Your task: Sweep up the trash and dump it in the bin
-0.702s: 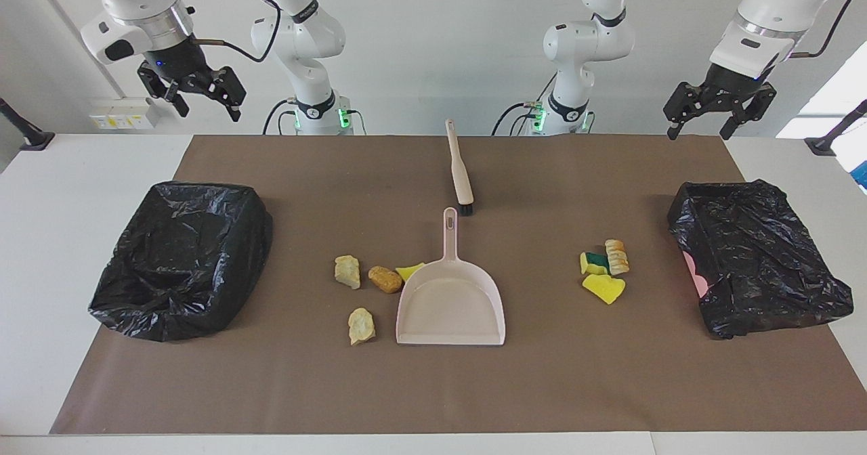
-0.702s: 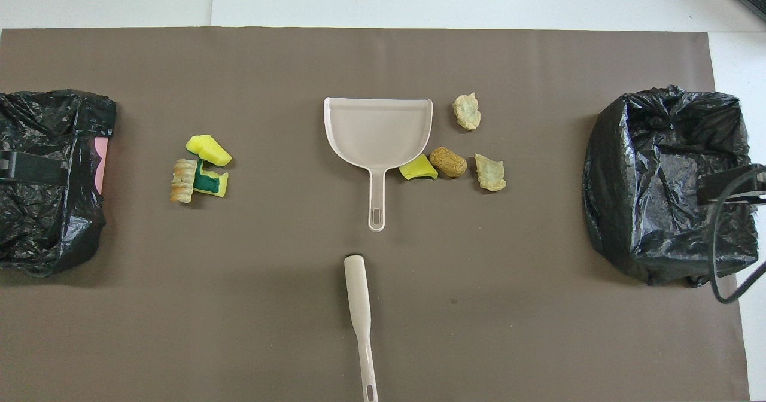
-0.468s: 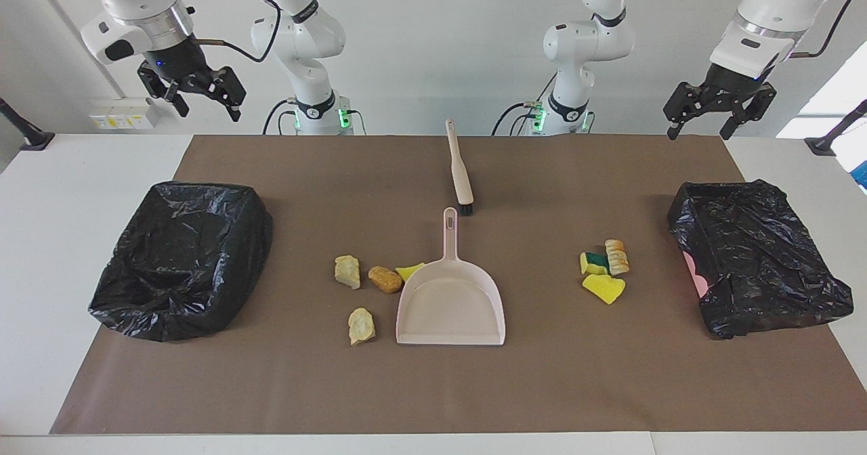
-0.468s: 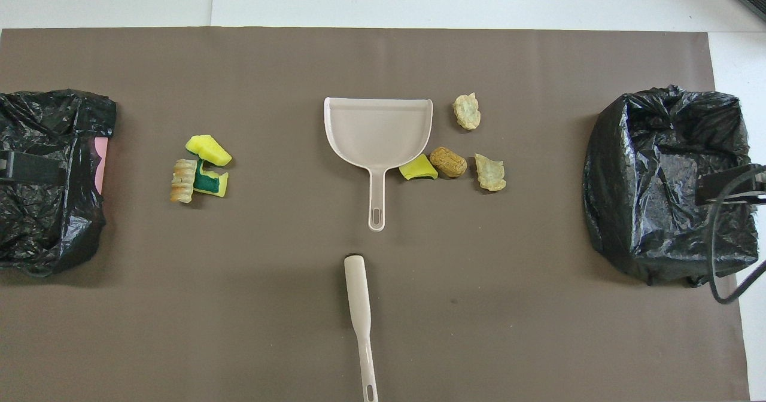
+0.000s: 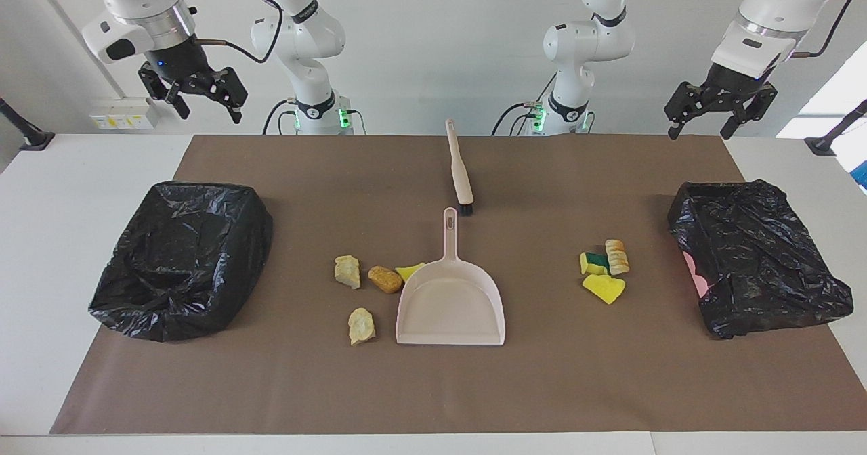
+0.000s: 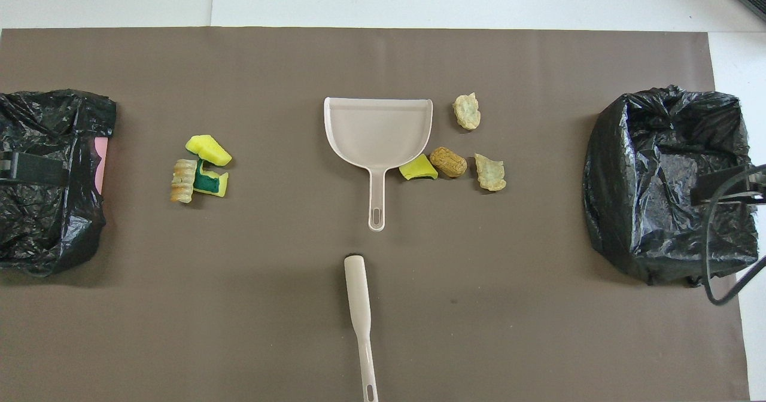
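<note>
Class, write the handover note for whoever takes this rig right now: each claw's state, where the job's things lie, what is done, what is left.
Left claw: open, empty, raised over the table edge at its own end.
Right claw: open, empty, raised at its end.
Dustpan mid-mat, empty; brush nearer the robots, in line with its handle.
Trash: four scraps beside the dustpan toward the right arm's end, three scraps toward the left arm's.
A bag-lined bin at the left arm's end, another at the right's.
Done: nothing.
Left: take brush and dustpan, sweep, dump.
</note>
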You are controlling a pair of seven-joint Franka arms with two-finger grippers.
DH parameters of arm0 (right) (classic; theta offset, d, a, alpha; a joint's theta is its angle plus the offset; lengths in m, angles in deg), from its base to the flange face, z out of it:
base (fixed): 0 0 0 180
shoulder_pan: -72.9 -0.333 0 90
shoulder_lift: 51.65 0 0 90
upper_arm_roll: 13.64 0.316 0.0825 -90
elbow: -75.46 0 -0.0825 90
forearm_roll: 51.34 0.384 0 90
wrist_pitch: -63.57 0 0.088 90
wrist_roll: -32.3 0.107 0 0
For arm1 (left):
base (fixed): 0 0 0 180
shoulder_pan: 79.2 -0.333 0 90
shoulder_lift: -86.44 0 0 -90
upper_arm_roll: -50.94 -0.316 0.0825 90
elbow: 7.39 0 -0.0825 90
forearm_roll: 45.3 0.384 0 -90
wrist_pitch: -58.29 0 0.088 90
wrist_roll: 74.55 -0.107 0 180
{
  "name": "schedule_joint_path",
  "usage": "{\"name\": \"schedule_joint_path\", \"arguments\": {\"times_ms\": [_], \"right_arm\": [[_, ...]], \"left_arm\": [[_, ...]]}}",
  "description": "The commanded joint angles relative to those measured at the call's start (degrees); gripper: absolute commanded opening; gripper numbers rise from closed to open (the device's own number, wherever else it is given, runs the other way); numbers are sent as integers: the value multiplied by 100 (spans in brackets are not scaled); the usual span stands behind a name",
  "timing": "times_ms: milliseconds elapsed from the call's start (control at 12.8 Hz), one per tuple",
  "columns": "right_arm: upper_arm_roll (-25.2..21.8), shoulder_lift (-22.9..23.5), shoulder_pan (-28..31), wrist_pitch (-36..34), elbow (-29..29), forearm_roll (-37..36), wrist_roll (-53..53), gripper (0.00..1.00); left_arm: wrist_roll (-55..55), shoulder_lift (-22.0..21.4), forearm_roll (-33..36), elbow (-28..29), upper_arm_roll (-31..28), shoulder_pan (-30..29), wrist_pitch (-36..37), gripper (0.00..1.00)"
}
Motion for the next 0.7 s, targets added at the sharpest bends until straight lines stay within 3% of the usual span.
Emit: {"name": "schedule_joint_path", "arguments": {"times_ms": [0, 312, 624], "right_arm": [[11, -74, 30, 125, 156, 133, -72, 100], [11, -83, 30, 125, 165, 133, -72, 100], [20, -92, 30, 125, 174, 133, -72, 100]], "left_arm": [[53, -183, -94, 191, -23, 85, 103, 100], [71, -342, -235, 455, -15, 103, 77, 100], [535, -772, -244, 1314, -15, 795, 33, 100]]}}
